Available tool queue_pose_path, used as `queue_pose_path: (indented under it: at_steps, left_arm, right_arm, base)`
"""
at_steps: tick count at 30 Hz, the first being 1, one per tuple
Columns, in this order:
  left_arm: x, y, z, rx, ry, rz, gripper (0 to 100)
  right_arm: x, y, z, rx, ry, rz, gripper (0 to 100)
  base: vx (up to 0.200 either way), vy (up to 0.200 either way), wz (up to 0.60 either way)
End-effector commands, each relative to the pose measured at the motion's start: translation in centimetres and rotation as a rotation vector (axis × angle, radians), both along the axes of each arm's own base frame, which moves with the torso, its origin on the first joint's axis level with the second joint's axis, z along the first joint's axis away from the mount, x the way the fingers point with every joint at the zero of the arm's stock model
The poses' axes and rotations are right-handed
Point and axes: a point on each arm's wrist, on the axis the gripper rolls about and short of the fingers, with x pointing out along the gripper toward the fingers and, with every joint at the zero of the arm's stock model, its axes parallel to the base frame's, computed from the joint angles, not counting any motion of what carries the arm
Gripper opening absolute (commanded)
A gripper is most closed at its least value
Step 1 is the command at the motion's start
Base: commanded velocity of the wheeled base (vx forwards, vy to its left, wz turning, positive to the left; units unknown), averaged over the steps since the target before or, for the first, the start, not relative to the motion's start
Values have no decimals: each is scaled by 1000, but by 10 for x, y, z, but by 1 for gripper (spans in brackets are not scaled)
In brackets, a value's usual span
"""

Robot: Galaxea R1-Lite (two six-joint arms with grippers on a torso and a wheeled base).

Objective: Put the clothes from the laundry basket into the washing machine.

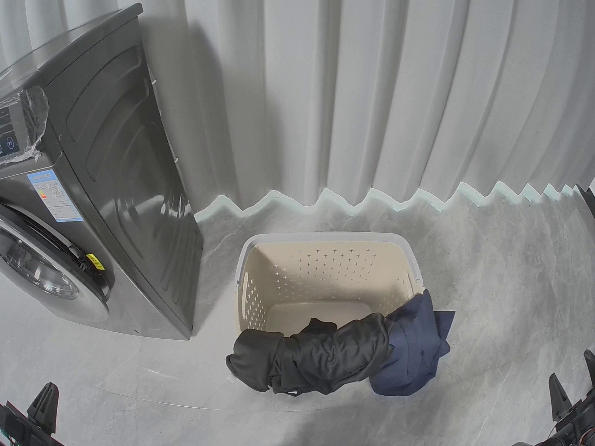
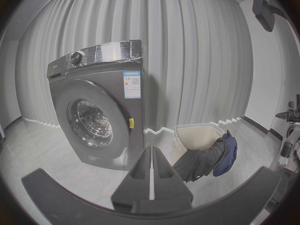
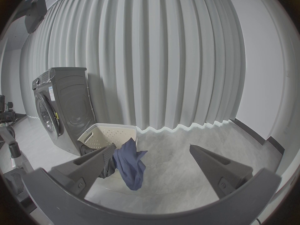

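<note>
A cream laundry basket [image 1: 328,238] stands on the floor in front of me, to the right of the grey washing machine [image 1: 118,174]. A black garment [image 1: 310,357] and a dark blue garment [image 1: 415,348] hang over the basket's near rim. The machine's round door [image 2: 90,122] stands ajar. My left gripper [image 2: 151,163] is shut with nothing in it, held low at my left, short of the basket [image 2: 197,136]. My right gripper [image 3: 151,149] is open and empty, low at my right, well back from the blue garment [image 3: 129,166].
A white pleated curtain [image 1: 372,82] runs along the back behind machine and basket. Bare grey floor [image 1: 514,292] lies to the right of the basket and between it and me.
</note>
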Motion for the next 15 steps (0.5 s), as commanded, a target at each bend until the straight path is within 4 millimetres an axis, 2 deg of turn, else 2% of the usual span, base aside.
queue_pose_path:
  at_steps: [1,15]
  left_arm:
    - [0,0,-5,-1,-2,0,0]
    - [0,0,-5,-1,-2,0,0]
  right_arm:
    - [0,0,-4,-1,5,1,100]
    - [0,0,-4,-1,5,1,100]
  base:
    - [0,200,0]
    - [0,200,0]
